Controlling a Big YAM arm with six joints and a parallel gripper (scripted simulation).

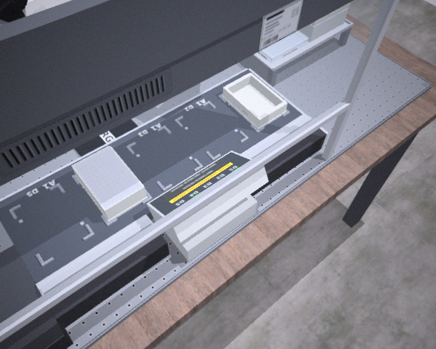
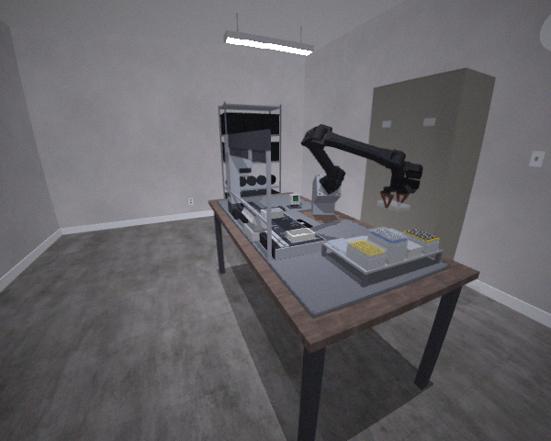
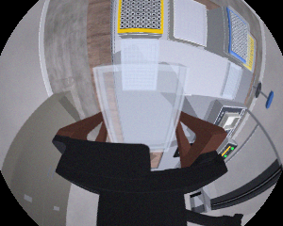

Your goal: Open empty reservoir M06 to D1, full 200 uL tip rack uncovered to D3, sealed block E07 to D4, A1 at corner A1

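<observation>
My gripper [image 2: 393, 200] is shut on a clear tip-rack cover [image 2: 393, 206] and holds it high above the far end of the SHELF [image 2: 385, 256]. In the wrist view the cover [image 3: 140, 107] spans between the brown fingers. Beyond it on the SHELF lie a yellow-edged rack full of tips [image 3: 141, 10], a white sealed item [image 3: 190, 21] and a blue-edged rack [image 3: 241, 37]. The white open reservoir [image 1: 255, 99] sits in the D1 brackets. The white sealed deep-well block [image 1: 108, 182] sits in D4. The D2, D3 [image 1: 161, 158] and D5 brackets hold nothing.
A rack showing a bare yellow plate [image 2: 366, 246] stands at the near end of the SHELF. A status panel [image 1: 199, 182] sits at the deck's front rail. The handler's frame post [image 1: 357, 81] and dark housing [image 1: 98, 63] border the deck. A lidded plate [image 1: 285, 46] lies on the SHELF.
</observation>
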